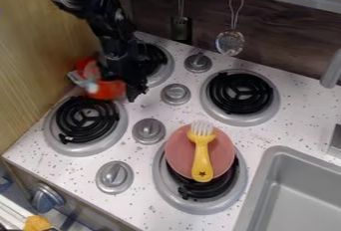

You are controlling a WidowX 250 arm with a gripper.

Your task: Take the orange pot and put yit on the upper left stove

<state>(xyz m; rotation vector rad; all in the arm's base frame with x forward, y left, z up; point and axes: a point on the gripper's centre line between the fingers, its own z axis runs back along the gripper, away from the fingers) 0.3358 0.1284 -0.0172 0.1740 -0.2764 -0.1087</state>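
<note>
Gripper (136, 91): can't tell how open, or whether it's got the pot (108, 89). Pot's right by it, between upper-left burner (164, 71) and lower-left burner (85, 118), looks tipped. Confirm grip, center over upper-left, level, lower slowly, release once base is flat.

A yellow brush (202, 163) lies on a pink plate (180, 148) atop a burner (193, 203) near the sink (263, 173).

Brush (202, 159) on plate (180, 150), on burner (195, 207) (sink (283, 152) right).
</note>
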